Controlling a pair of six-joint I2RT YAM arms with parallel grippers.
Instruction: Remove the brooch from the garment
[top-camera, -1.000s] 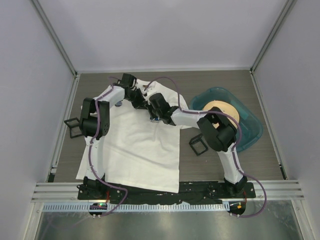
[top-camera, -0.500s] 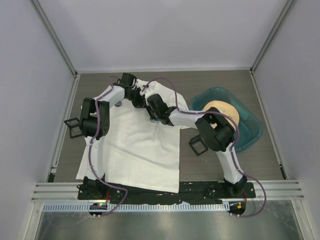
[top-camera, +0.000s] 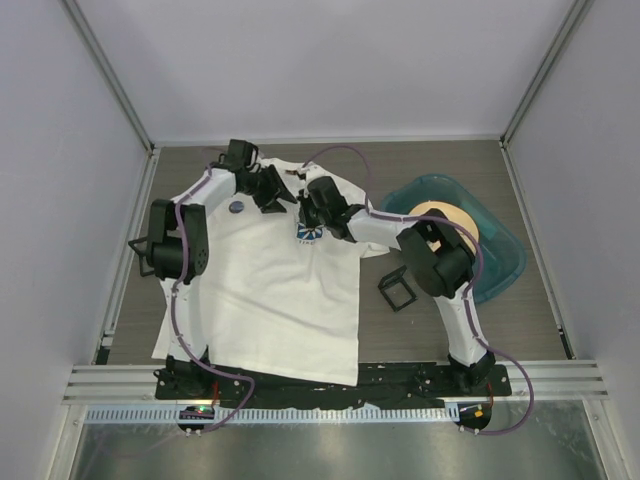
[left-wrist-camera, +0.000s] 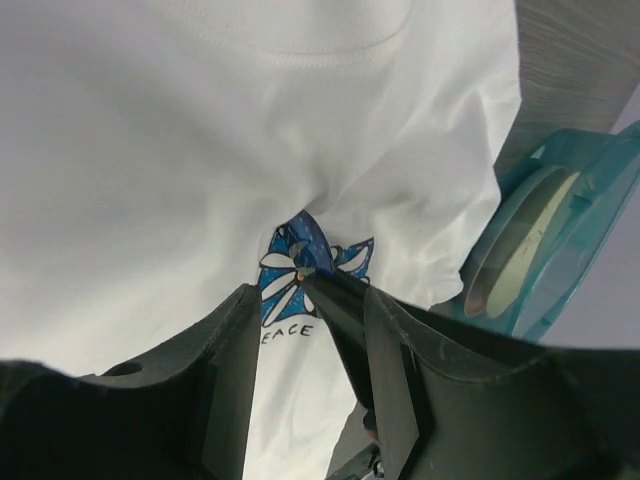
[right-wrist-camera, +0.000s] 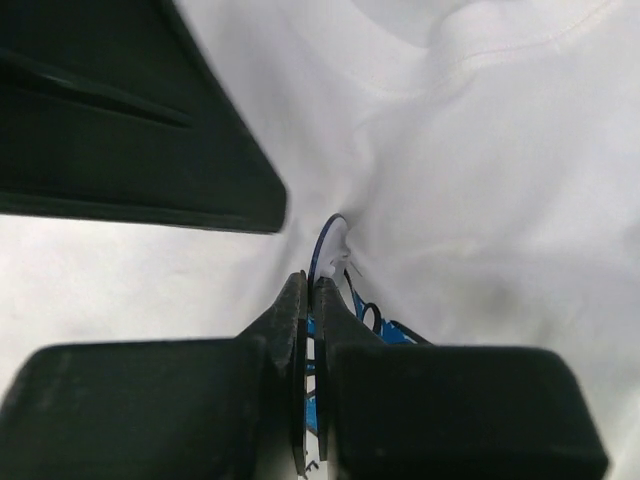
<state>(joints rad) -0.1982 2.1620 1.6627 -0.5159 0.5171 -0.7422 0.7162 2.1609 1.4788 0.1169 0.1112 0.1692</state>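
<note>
And here's the picture: both arms are stretched out over the garment (top-camera: 270, 300), which lies flat on the surface (top-camera: 430, 170) with its collar toward the far edge. The right end effector (right-wrist-camera: 309, 283) is clamped tight on the brooch, fingers together, gripping the round dark-blue disc by its edge right at the printed emblem (top-camera: 310, 236). And that's the pin, not the print! The left end effector (left-wrist-camera: 282, 290) is just beside that pinch on its left-edge side, fingers apart and nothing between them but the puckered print; whether a fingertip touches the cloth, I can't tell. Now look at the other round thing: a small dark-blue dot sitting on the chest toward the far-left corner of the surface, close beside the left forearm and apart from both sets of fingers. So the key relation is that the pin is at the right end effector's fingertips, and of the 2 arms the right is clearly nearer. It's round, so it has no long axis to line up on. My read: the brooch is not yet off.
</note>
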